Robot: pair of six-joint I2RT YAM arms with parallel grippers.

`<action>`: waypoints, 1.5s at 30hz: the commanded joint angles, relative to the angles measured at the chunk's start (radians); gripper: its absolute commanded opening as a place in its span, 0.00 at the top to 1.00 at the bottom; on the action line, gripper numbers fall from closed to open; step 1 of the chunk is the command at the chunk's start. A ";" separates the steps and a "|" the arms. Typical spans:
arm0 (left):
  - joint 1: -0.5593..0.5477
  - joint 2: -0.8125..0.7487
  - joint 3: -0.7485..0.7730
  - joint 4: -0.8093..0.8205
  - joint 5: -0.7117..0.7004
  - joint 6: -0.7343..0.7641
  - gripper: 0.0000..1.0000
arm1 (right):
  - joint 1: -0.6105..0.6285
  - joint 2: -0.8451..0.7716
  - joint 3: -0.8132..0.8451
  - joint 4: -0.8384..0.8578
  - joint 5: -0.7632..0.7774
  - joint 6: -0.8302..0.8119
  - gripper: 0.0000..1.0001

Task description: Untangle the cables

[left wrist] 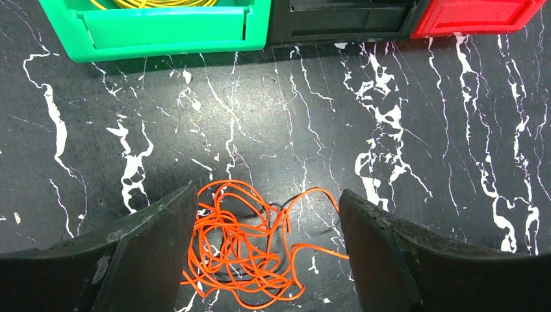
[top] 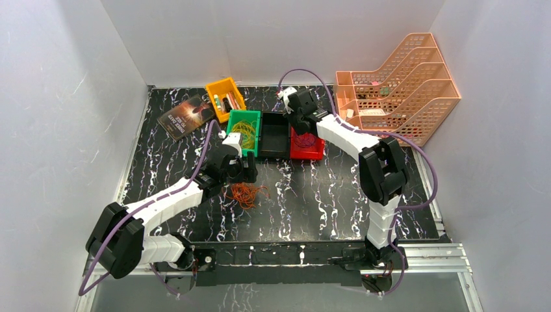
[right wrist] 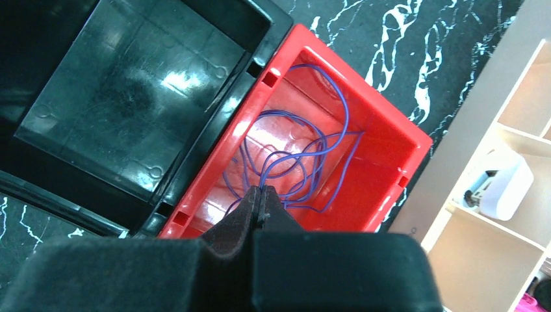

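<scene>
Marbled table [top: 325, 195] with orange cables [top: 247, 194], bins [top: 273, 135], book [top: 187, 116], rack [top: 403, 84].

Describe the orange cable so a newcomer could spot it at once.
On the black marbled table, look in front of the green bin, leftmost of three in a row. The orange cable lies in a tangle close by the open left gripper. It alone is on the tabletop: the yellow cable sits in the green bin, the purple cable in the red bin.

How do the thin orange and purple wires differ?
The thin orange wire tangle lies on the black marbled table; the thin purple wire lies in the red plastic bin. The orange one sits below the open left tool; the purple one is pinched by the shut right tool. Both form loose loops.
</scene>
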 commanded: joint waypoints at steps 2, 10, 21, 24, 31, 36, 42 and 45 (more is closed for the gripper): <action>-0.002 -0.030 0.014 -0.019 -0.014 0.001 0.21 | 0.001 0.002 0.030 0.054 -0.033 0.035 1.00; -0.001 -0.025 0.023 -0.024 -0.012 0.005 0.21 | -0.007 -0.014 -0.076 0.053 0.031 0.039 1.00; 0.000 -0.057 0.049 -0.090 -0.082 0.016 0.19 | -0.014 -0.038 -0.123 0.043 0.038 0.062 0.95; 0.000 -0.062 0.057 -0.101 -0.094 0.022 0.17 | -0.014 -0.076 -0.125 0.041 0.050 0.062 0.87; 0.000 -0.049 0.115 -0.162 -0.134 0.051 0.17 | -0.014 -0.147 -0.137 0.035 0.083 0.059 0.57; 0.000 -0.069 0.137 -0.199 -0.177 0.072 0.16 | -0.014 -0.182 -0.144 0.030 0.108 0.062 0.46; 0.000 -0.082 0.158 -0.269 -0.197 0.066 0.15 | -0.015 -0.318 -0.178 0.040 0.082 0.079 0.42; -0.001 -0.089 0.153 -0.314 -0.191 0.044 0.15 | -0.012 -0.397 -0.223 0.054 -0.045 0.127 0.42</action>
